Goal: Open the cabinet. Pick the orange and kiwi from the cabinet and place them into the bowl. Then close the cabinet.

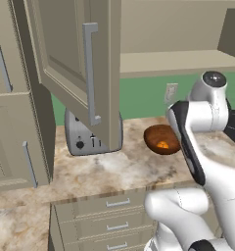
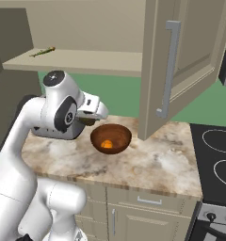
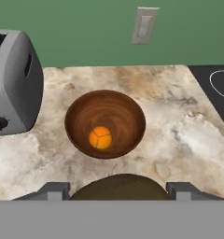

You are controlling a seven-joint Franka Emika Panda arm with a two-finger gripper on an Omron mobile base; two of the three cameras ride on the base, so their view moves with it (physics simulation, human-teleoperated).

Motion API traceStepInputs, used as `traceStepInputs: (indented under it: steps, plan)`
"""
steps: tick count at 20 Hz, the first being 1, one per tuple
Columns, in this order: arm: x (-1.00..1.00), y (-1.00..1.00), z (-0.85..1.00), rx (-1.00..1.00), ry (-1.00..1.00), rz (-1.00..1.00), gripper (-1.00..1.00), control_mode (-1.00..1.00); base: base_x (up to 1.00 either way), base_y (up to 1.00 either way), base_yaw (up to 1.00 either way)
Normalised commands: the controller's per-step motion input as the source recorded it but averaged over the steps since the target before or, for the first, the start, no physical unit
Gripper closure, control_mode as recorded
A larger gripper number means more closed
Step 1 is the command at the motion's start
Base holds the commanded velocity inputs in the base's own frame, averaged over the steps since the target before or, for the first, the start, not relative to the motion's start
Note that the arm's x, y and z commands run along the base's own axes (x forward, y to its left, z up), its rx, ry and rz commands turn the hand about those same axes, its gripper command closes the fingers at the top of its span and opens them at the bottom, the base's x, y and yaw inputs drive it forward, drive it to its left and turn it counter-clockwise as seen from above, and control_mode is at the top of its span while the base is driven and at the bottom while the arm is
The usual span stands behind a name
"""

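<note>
The reddish-brown bowl stands on the marble counter, and the orange lies at its bottom. My gripper hovers above the counter on the near side of the bowl, shut on the brown kiwi, whose fuzzy top bulges between the two fingertips. In the right base view the gripper hangs just left of the bowl, with the kiwi under it and the orange inside the bowl. The cabinet stands open: one door swings out on the right, the other door on the left.
A grey toaster sits left of the bowl, under the open door. A stove top lies at the right end of the counter. A thin green item rests on the cabinet shelf. Drawers run below the counter edge.
</note>
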Motion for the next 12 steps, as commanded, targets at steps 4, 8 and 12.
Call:
traceStepInputs:
  steps: [4,8,12]
  plan:
    - [0.58,0.00,-0.45,0.00,0.04,0.00,1.00,-1.00,0.00,0.00,0.00]
    - [0.52,-0.03,-0.59,0.00,0.08,0.01,1.00,-1.00,0.00,0.00,0.00]
    - [0.49,-0.06,-0.61,0.00,0.08,0.02,1.00,-1.00,0.00,0.00,0.00]
